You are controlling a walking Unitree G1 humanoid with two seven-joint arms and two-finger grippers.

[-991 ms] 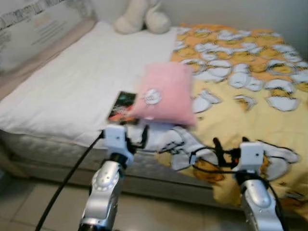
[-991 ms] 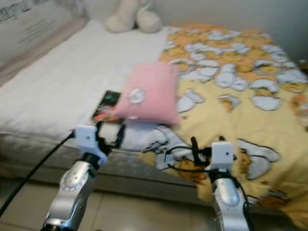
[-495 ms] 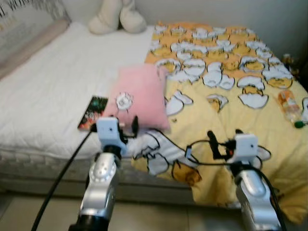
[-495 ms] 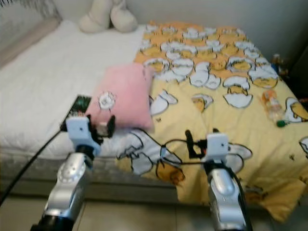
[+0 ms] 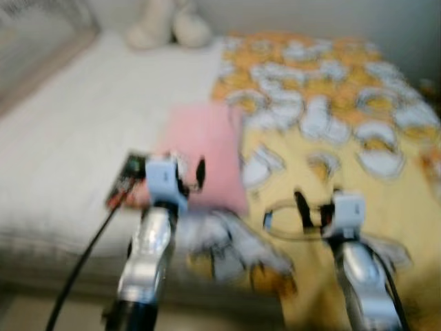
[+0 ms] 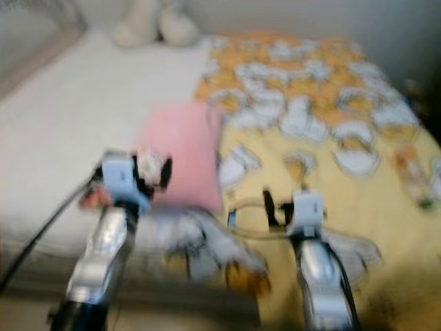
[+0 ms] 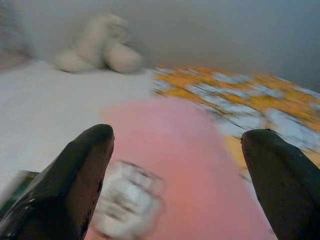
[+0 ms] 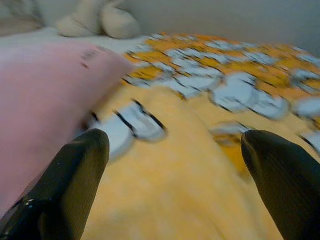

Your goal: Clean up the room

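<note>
A pink pillow (image 5: 207,148) lies in the middle of the bed, partly on the white sheet (image 5: 76,117) and partly on the yellow blanket (image 5: 331,138) with white patterns. A dark book (image 5: 124,181) lies beside the pillow's near left corner. My left gripper (image 7: 180,175) is open and held just before the pillow's near edge (image 7: 170,150). Over the blanket's near part (image 8: 175,180), right of the pillow, my right gripper (image 8: 175,185) is open and empty. Both eye views are blurred.
A cream plush toy (image 5: 169,27) sits at the head of the bed by the wall. A headboard (image 5: 41,27) runs along the far left. A small bottle-like thing (image 6: 413,181) lies on the blanket at the right. A black cable (image 5: 83,262) hangs from my left arm.
The head view has shifted and blurred as I move closer to the bed. My left gripper now stands nearer the pillow; both grippers stay open.
</note>
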